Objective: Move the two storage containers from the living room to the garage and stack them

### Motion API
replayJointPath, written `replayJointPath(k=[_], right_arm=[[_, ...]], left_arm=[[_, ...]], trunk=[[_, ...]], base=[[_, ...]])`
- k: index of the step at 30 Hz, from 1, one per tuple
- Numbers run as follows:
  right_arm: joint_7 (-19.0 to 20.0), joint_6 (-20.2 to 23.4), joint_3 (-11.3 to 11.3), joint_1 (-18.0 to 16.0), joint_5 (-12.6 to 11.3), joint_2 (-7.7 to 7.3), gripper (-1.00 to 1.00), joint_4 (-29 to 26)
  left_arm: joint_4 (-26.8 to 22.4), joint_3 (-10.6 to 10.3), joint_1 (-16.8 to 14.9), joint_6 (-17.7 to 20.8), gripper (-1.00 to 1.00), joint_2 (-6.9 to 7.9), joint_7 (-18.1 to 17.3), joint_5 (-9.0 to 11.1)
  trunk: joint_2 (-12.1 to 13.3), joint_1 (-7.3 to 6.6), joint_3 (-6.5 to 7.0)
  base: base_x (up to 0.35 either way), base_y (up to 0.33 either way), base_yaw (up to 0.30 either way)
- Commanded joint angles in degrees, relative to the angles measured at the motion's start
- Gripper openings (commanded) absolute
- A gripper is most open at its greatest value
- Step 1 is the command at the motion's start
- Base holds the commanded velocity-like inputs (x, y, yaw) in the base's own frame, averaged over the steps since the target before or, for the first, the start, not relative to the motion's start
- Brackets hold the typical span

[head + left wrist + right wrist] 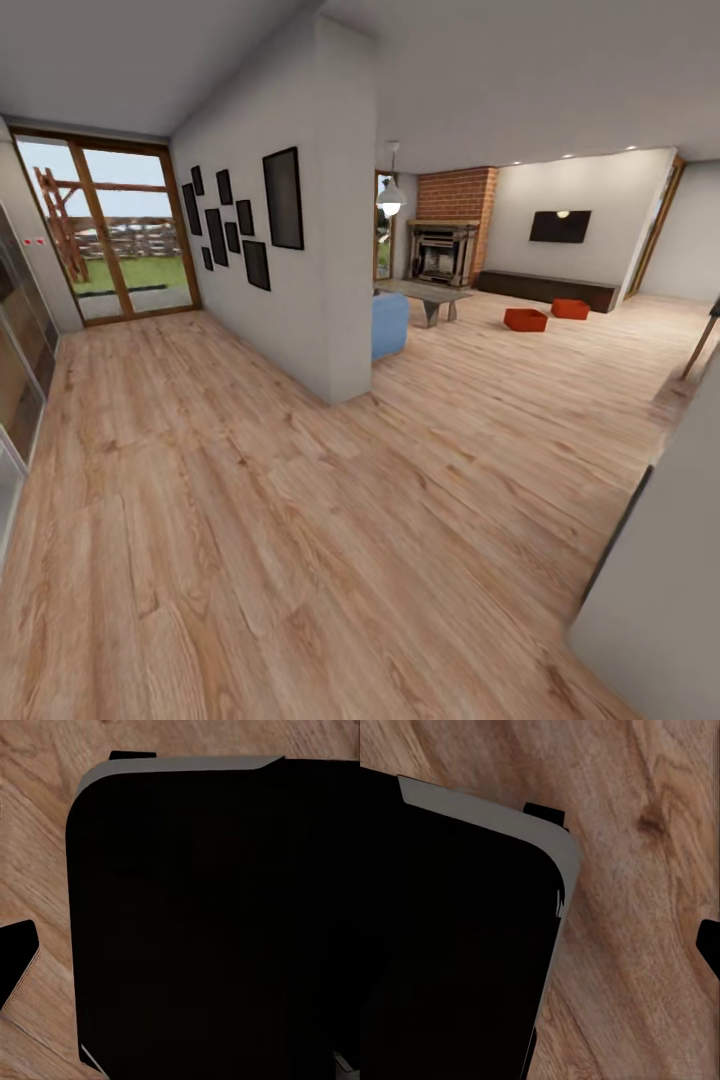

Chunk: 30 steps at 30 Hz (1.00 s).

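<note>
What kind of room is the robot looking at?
It looks like a home's living room. There's a brick fireplace, a black TV on the wall, and light wood plank flooring, with two orange-red storage containers lying on it far off.

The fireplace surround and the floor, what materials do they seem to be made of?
The fireplace surround looks like red brick, matte, with faint mortar lines. The floor looks like light wood planks with a low sheen: long seams, grain and knots show. It could be laminate.
</note>
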Motion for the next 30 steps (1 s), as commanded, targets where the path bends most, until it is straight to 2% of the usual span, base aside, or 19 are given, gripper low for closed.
replayJointPath(k=[1, 30], right_arm=[[0.31, -0.23, 0.38, -0.04, -0.62, 0.00, 1.00, 0.09], [0.31, -0.33, 0.42, -0.04, -0.51, -0.18, 1.00, 0.10]], left_arm=[[0.03, 0.03, -0.02, -0.17, 1.00, 0.00, -0.07, 0.19], [0.11, 0.24, -0.02, -0.24, 1.00, -0.09, -0.10, 0.02]], trunk=[[-0.02, 0.03, -0.05], [-0.02, 0.03, -0.05]], base=[[0.321, 0.000, 0.001], [0.321, 0.000, 0.000]])
